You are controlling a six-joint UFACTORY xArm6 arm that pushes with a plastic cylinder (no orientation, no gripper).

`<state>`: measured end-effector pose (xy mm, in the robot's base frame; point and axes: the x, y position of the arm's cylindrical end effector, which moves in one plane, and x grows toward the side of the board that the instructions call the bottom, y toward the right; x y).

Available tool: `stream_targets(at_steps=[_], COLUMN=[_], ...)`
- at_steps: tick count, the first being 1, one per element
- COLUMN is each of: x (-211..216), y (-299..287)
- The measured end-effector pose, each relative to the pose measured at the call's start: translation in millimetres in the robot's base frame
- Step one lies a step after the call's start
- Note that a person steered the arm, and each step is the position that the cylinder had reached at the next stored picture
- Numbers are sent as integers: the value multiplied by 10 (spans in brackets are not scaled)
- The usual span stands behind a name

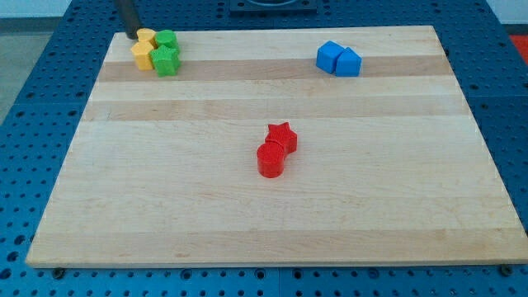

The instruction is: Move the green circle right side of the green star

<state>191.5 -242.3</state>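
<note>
The green circle [167,40] sits near the board's top left corner. The green star [166,60] touches it just below. Two yellow blocks, one [146,37] above the other [143,55], press against the left sides of the green blocks, making a tight cluster. My tip [132,35] is at the board's top left edge, just left of the upper yellow block and close to or touching it. The rod rises out of the view's top.
Two blue blocks, one [330,55] to the left of the other [348,62], sit together at the top right. A red star [282,136] and a red circle [270,159] touch near the middle of the wooden board [264,223]. Blue perforated table surrounds the board.
</note>
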Motion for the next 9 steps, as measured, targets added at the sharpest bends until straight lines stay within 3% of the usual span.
stream_targets(at_steps=[5,7,9], x=[108,396,415], y=[354,469,887])
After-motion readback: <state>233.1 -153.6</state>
